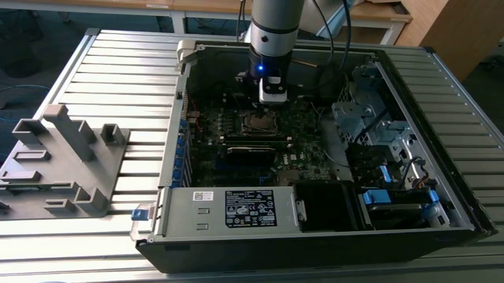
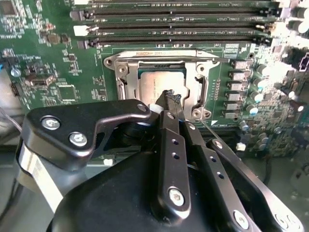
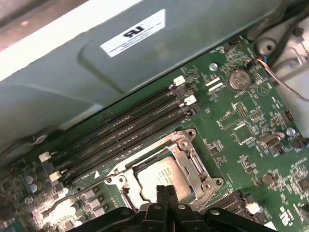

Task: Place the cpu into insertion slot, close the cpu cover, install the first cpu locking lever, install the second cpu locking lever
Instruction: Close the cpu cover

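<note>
Space over the insertion slot (image 3: 193, 162) lies open, memory slots (image 3: 125, 128) just beside, grey housing (image 3: 72, 63) beyond.

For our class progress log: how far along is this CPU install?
Done: the cpu lies in the insertion slot, and the cpu cover looks lowered around it. In hand: the shut tool is at the cover's edge. Left: the levers; whether either is latched cannot be told.

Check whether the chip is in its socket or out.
In: the chip lies flat inside the socket, its grey top level and centred.
</note>
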You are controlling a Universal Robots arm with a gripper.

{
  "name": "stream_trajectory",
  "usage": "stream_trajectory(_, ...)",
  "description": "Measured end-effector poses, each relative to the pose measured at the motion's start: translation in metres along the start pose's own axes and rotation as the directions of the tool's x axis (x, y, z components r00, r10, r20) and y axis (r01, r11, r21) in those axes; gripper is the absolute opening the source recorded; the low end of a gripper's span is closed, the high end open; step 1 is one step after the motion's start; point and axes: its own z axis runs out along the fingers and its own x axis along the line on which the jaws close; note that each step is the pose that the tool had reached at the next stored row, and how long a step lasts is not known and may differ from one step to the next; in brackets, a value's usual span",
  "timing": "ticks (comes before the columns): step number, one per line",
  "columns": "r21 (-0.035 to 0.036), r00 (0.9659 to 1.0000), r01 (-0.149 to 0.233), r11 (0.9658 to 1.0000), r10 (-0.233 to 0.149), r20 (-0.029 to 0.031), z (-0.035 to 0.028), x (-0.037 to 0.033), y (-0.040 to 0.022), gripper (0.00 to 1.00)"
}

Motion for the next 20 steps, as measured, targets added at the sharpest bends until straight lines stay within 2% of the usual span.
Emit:
stream_trajectory(3,0.0,0.9997,0.026,0.9997,-0.026,-0.0006,0.0001,0.0,0.0,0.11)
stream_trajectory(11,0.0001,0.9993,0.036,0.9993,-0.036,-0.0009,0.0001,0.0,0.0,0.11)
stream_trajectory(17,0.0003,0.9949,0.1,0.9949,-0.1,-0.0023,0.0001,0.0,0.0,0.11)
stream_trajectory(20,0.0003,0.9948,0.101,0.9948,-0.101,-0.0024,0.0001,0.0,0.0,0.11)
